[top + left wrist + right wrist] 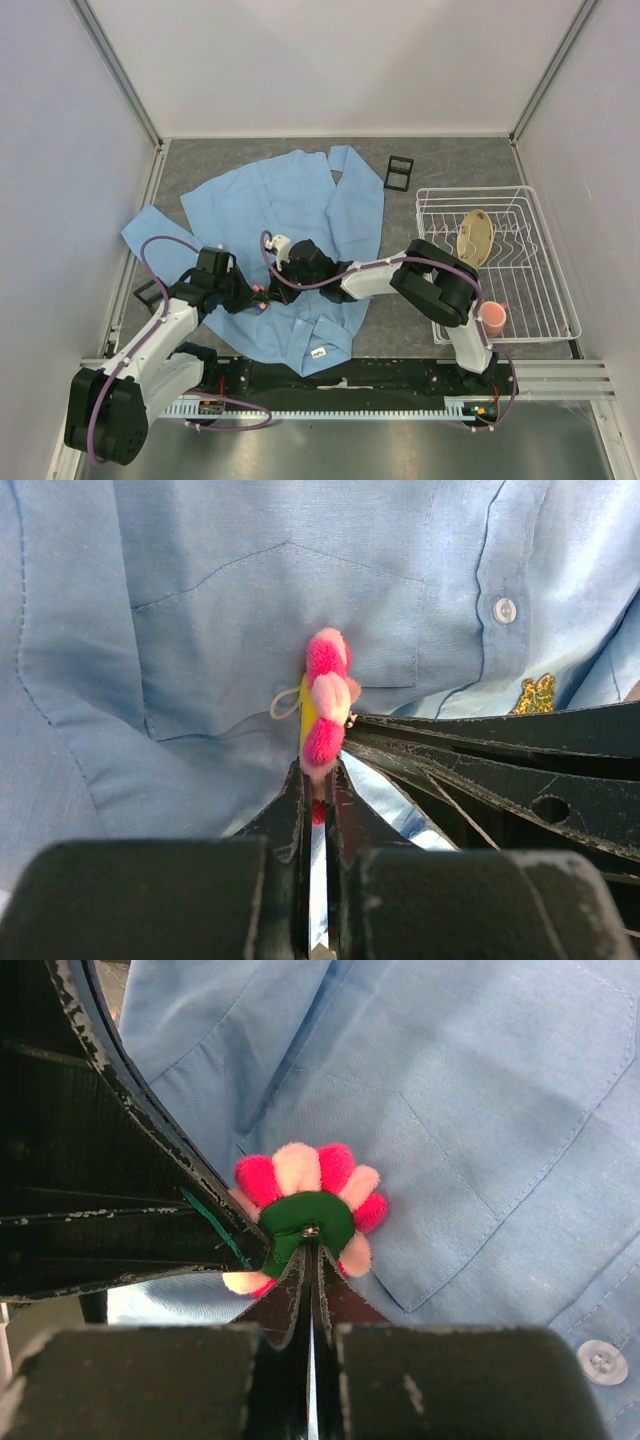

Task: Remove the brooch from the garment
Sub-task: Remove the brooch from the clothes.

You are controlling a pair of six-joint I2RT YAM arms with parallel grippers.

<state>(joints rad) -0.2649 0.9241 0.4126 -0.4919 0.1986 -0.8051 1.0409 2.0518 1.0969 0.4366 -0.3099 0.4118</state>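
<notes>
Although the garment [290, 195] lies spread flat across the table with its front up, the job looks only partly done: both arms have converged on its chest pocket and the pin has come away from the cloth but is still held over it. Off to the right, the white dish rack [520, 290] plays no part. The left gripper [318, 785] is clamped on the lower rim of the brooch [312, 1215], tilting it up on edge so that its face stands off the pocket. The right gripper [312, 1252] is fully closed, its tips pressed against the green felt back right at the small metal stud [312, 1230] in the middle; whether they actually nip the fastening there cannot be made out. From the left wrist view a pale loop shows between the flower and the fabric, so my reading is that it hangs free of the pocket. What seems left is to carry the brooch clear
</notes>
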